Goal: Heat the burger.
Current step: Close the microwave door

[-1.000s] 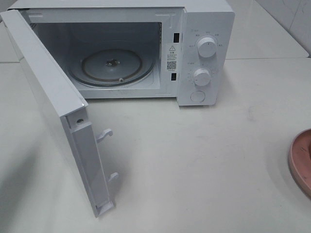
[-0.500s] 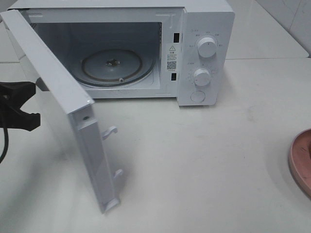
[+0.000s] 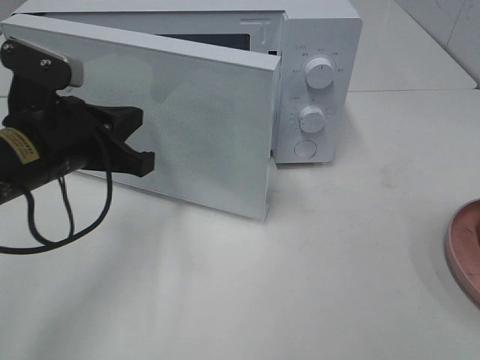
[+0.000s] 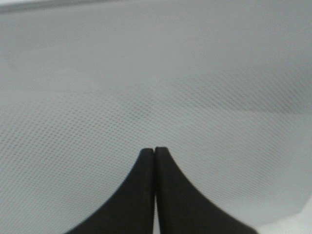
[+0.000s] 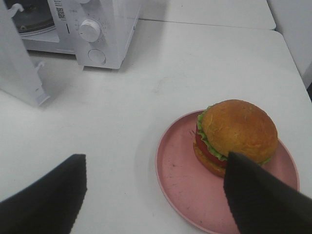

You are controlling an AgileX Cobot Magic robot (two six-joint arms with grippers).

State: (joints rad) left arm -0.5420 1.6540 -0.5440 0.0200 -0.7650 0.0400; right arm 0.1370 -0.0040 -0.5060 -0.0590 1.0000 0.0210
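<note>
The burger [image 5: 236,129] sits on a round pink plate [image 5: 178,183], seen in the right wrist view. My right gripper [image 5: 156,163] hovers above the near side of the plate, open and empty, one finger either side of the view. In the exterior view only the plate's rim [image 3: 465,247] shows at the right edge; the burger and right gripper are out of that view. My left gripper [image 3: 139,140] is shut and presses its tips [image 4: 154,151] against the outer face of the white microwave door [image 3: 195,127], which stands nearly closed.
The white microwave [image 3: 319,75] stands at the back with two knobs and a round button on its right panel. The white table [image 3: 337,262] spreads between it and the plate. The left arm's cable [image 3: 67,217] hangs over the table.
The microwave door has swung from wide open to nearly closed. My left gripper came in from the left and moved right against the door's outer face.
</note>
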